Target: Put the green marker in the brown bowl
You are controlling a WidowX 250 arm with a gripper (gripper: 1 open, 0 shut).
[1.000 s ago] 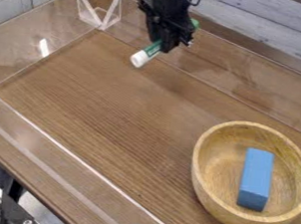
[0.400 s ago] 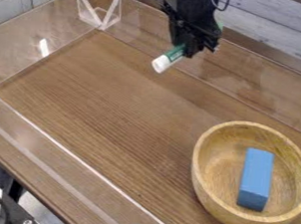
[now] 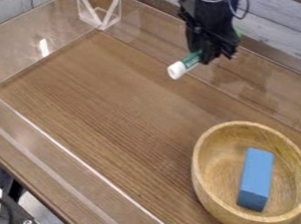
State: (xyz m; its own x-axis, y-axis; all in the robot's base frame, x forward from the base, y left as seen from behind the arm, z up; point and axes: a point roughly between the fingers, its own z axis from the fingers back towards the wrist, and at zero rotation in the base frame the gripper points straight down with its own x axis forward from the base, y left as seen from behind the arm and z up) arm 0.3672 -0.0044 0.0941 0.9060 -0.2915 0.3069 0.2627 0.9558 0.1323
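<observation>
Since the earlier frames the gripper (image 3: pixel 202 51) has travelled across the far side of the table towards the bowl's side of the view, carrying the green marker (image 3: pixel 183 64) with it. The gripper is pressed together on the marker, which hangs at a tilt, its white end pointing down towards the near side; the middle part is obscured by the dark fingers. Clearance beneath the marker cannot be determined from this view. Risk one: the hold appears to be near the middle, so the marker could pivot or slip if its lower end knocks the rim. Risk two: the brown bowl (image 3: pixel 209 188) is well apart, nearer the camera, and an early release would drop the marker on the wooden table (image 3: pixel 107 110), where it could roll. Risk three: the blue block (image 3: pixel 255 179) lies inside the bowl, towards one side; a marker let go above it could land on top, bounce, or come to rest propped against the wall. Release over the bare part of the bowl, kept low, would reduce that exposure.
</observation>
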